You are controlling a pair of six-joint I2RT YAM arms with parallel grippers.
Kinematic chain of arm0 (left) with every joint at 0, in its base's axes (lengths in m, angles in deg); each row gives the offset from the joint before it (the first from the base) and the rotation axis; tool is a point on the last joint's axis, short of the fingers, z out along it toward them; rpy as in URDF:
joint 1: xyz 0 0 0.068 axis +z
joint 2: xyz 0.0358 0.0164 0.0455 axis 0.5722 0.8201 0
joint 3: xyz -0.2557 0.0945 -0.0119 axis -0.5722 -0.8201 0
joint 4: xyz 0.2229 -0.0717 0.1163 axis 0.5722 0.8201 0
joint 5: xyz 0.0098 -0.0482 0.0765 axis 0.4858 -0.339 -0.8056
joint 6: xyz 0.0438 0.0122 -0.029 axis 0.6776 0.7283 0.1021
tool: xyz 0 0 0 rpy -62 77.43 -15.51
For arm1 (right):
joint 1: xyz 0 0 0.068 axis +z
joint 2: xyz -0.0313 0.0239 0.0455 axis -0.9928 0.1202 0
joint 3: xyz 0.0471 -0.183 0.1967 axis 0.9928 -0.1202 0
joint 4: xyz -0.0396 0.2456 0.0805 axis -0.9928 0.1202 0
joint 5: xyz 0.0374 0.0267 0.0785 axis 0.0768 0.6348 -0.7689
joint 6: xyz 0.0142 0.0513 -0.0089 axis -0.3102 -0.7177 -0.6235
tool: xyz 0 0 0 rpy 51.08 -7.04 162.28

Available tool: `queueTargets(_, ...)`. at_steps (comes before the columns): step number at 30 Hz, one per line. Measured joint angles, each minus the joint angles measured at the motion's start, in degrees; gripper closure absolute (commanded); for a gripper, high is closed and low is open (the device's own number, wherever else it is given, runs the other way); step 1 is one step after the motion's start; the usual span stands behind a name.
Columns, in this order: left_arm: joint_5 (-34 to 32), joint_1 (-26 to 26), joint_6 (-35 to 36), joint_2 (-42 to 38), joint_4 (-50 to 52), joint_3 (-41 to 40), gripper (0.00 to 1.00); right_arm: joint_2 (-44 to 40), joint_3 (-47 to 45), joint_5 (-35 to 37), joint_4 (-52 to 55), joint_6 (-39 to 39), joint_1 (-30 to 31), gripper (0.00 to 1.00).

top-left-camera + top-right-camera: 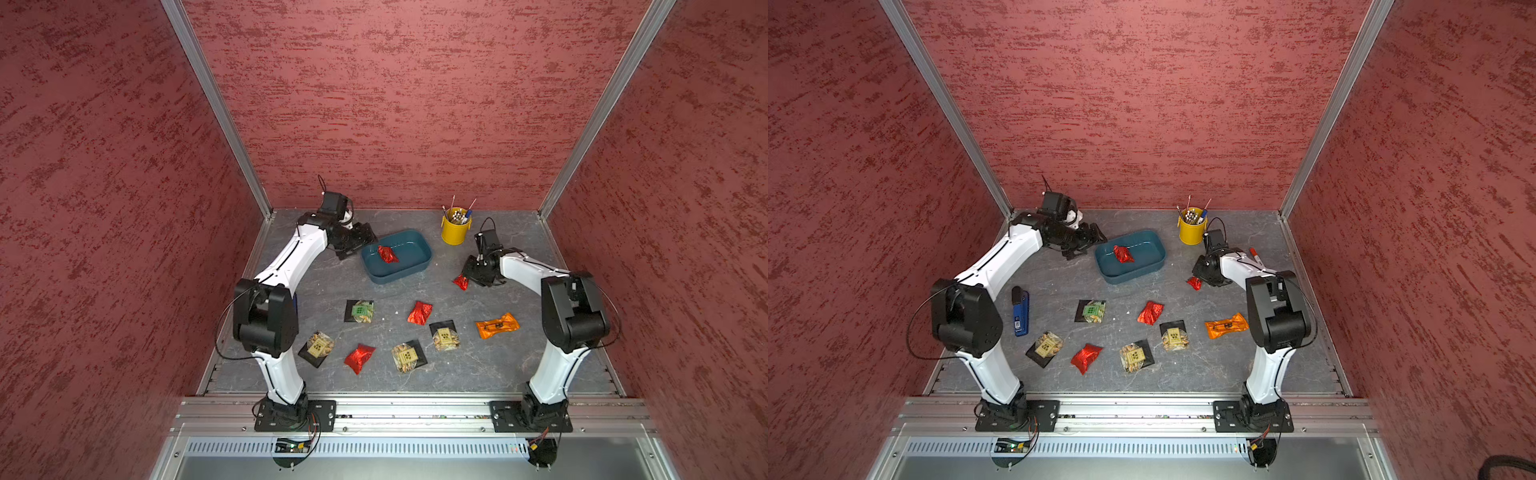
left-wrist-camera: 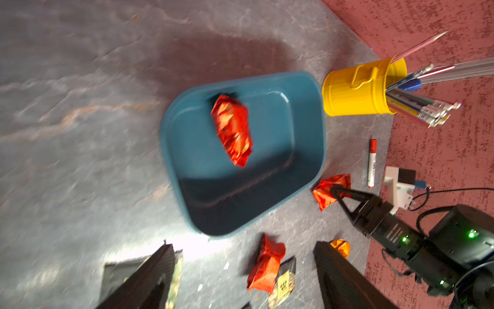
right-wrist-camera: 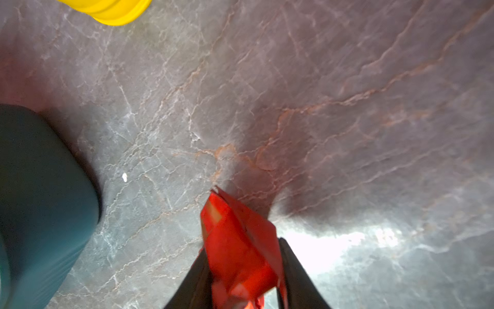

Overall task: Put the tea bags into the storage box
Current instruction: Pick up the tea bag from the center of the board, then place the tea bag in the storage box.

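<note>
The storage box (image 1: 419, 242), a teal tub, holds one red foil tea bag (image 1: 387, 254). My left gripper (image 1: 360, 245) hovers open and empty beside the box's left end, its fingers (image 2: 149, 278) spread wide in the left wrist view. Right of the box, my right gripper (image 1: 468, 279) is shut on another red tea bag (image 3: 238, 248), low over the table. On the table lie two red sachets (image 1: 419, 312) (image 1: 359, 357), an orange one (image 1: 497, 325), a green-label pouch (image 1: 360, 311) and tan-label pouches (image 1: 316, 348) (image 1: 408, 356) (image 1: 444, 336).
A yellow pencil cup (image 1: 456, 230) stands behind the right gripper, close to the box's far right corner. A red-capped white marker (image 1: 1255, 257) lies by the right arm. A blue and black stick-like object (image 1: 1020, 311) lies beside the left arm. Red walls enclose the table.
</note>
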Motion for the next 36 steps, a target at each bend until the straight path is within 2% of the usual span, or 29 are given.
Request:
queueTargets(5,-3.0,0.1,-0.1,-10.5,1.7,-11.0,0.14,-1.7,-2.1,-2.4,-0.5,0.5,0.0,0.65)
queueTargets(9,-6.1,-0.5,-1.6,-21.2,5.0,-18.8,0.14,-6.8,-3.7,-4.6,-0.2,0.9,0.0,0.66)
queueTargets(15,-10.6,-3.2,-6.4,-36.0,11.0,-25.1,0.14,-15.4,-2.7,-7.0,2.0,2.6,0.6,0.68)
queueTargets(18,-12.2,-4.0,-8.7,-40.9,13.9,-26.9,0.14,-17.3,-1.0,-8.4,3.6,2.9,1.5,0.68)
queueTargets(27,-16.4,-7.3,-12.2,-43.4,21.4,-28.4,0.13,-15.8,11.0,-9.6,6.5,3.1,11.2,0.66)
queueTargets(32,-18.0,-9.7,-12.4,-43.8,23.4,-29.2,0.12,-8.0,19.9,-8.7,7.2,2.8,16.6,0.65)
queueTargets(36,-18.1,-12.1,-13.5,-45.2,22.6,-34.4,0.11,1.8,28.8,-8.0,9.4,2.7,18.5,0.65)
